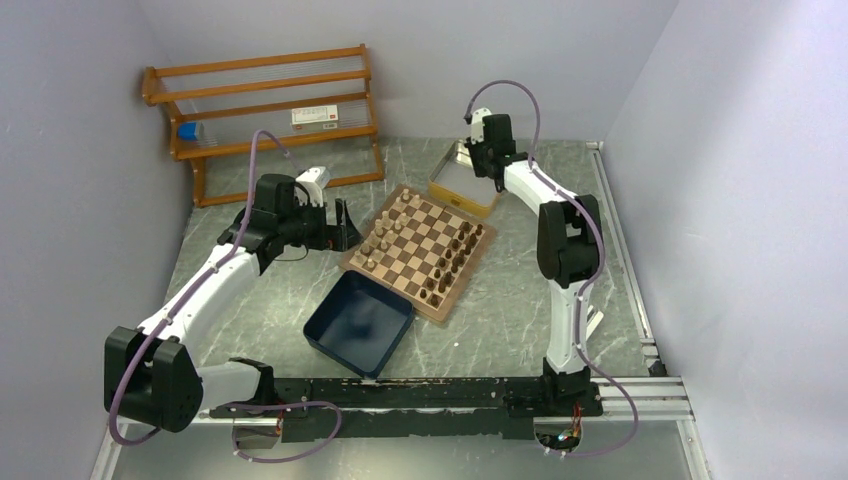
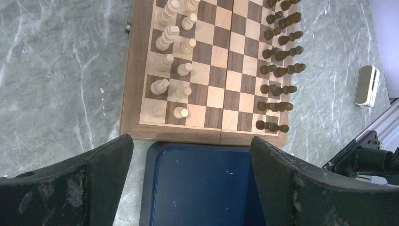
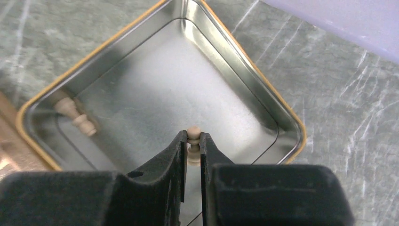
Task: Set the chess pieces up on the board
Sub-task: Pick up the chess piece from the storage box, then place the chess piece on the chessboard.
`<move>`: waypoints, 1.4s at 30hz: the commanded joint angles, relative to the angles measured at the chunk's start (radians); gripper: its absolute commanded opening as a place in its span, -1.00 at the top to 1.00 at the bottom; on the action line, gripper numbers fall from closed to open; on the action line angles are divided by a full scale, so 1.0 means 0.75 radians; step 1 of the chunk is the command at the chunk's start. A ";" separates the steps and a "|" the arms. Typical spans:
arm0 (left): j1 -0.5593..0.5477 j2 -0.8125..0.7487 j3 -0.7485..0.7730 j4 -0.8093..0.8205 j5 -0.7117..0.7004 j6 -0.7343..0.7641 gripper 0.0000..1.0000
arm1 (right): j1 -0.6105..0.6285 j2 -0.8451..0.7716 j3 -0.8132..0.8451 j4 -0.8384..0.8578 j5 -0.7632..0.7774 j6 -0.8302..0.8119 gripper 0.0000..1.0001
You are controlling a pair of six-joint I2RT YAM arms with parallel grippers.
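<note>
The board (image 1: 424,243) lies mid-table. Light chess pieces (image 2: 167,61) line its left two rows in the left wrist view, and dark ones (image 2: 277,70) line its right edge. My right gripper (image 3: 193,139) hovers over the shiny tin (image 3: 235,56), shut on a light pawn (image 3: 193,130) by its head. A second light pawn (image 3: 77,117) lies in the tin's left corner. My left gripper (image 2: 190,139) is wide open and holds nothing. It hangs above the table, just by the board's (image 2: 216,80) left corner.
The navy tray (image 1: 358,322) touches the board's near corner, and the tin (image 1: 462,180) sits at its far corner. A wooden rack (image 1: 265,105) stands at the back left. A small white object (image 2: 367,84) lies right of the board. Walls close in on three sides.
</note>
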 commanded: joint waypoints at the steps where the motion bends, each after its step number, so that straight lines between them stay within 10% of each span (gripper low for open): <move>1: 0.015 -0.031 -0.002 0.030 0.008 0.006 -0.98 | -0.011 -0.138 -0.114 0.159 -0.097 0.185 0.89; 20: 0.017 -0.051 -0.002 0.029 0.008 0.011 -0.98 | 0.220 -0.634 -1.006 0.929 -0.188 0.477 0.84; 42: 0.017 -0.048 -0.001 0.012 -0.057 0.019 -0.98 | 0.410 -0.341 -1.011 1.191 -0.070 0.342 0.70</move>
